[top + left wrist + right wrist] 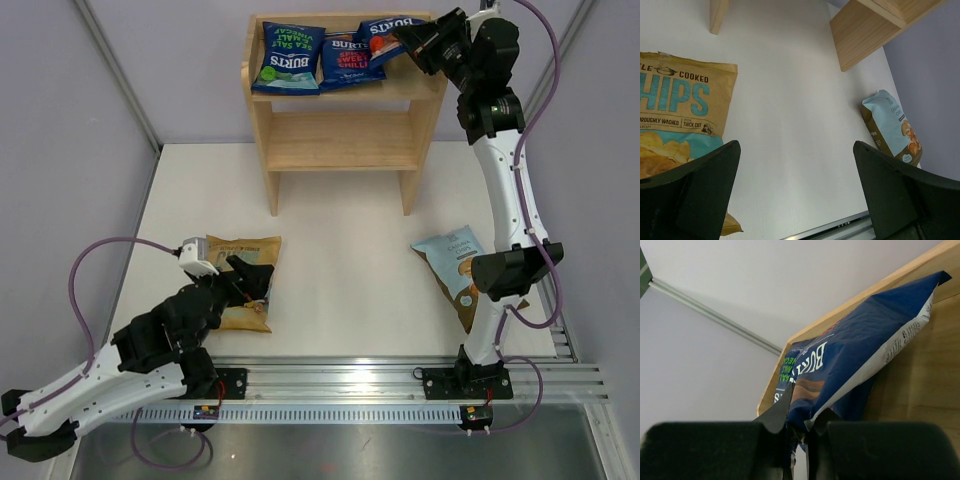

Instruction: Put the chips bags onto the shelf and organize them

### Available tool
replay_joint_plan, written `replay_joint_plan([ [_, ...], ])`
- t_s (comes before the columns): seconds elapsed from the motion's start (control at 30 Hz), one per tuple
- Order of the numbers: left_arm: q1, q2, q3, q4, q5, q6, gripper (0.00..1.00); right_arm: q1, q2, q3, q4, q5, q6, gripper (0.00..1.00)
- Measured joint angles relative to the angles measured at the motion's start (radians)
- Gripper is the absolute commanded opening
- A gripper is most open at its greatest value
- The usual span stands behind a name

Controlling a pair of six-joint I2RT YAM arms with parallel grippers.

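A light wooden two-tier shelf (340,150) is standing at the far edge of a white desk (340,260). A tan crinkly "CHIPS" bag (250,248) is lying flat, its length pointing toward the shelf, partly beneath the nearer left arm's fingers (695,195), which are spread wide. On the top tier, the right arm's fingers (875,447) are clamping a small dark-blue Burts bag (385,35) beside two matching bags (288,58).

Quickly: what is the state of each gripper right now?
Left gripper: open, holding nothing.
Right gripper: shut on a dark-blue Burts bag.
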Motion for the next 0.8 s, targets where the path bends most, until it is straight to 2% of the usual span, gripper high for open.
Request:
replay_joint_plan([
  [0.17, 0.0, -0.019, 0.0, -0.011, -0.002, 0.003, 0.99, 0.0, -0.002, -0.02, 0.022, 0.083, 0.031, 0.0],
  [0.4, 0.0, -0.04, -0.001, -0.018, -0.003, 0.003, 0.99, 0.0, -0.057, -0.176, 0.067, 0.198, 0.062, 0.01],
  [0.63, 0.0, -0.051, -0.005, -0.024, -0.003, 0.002, 0.99, 0.001, -0.088, -0.233, 0.072, 0.225, 0.08, 0.12],
  [0.8, 0.0, -0.051, -0.005, -0.04, -0.003, 0.002, 0.99, 0.001, -0.111, -0.244, 0.032, 0.232, 0.104, 0.13],
])
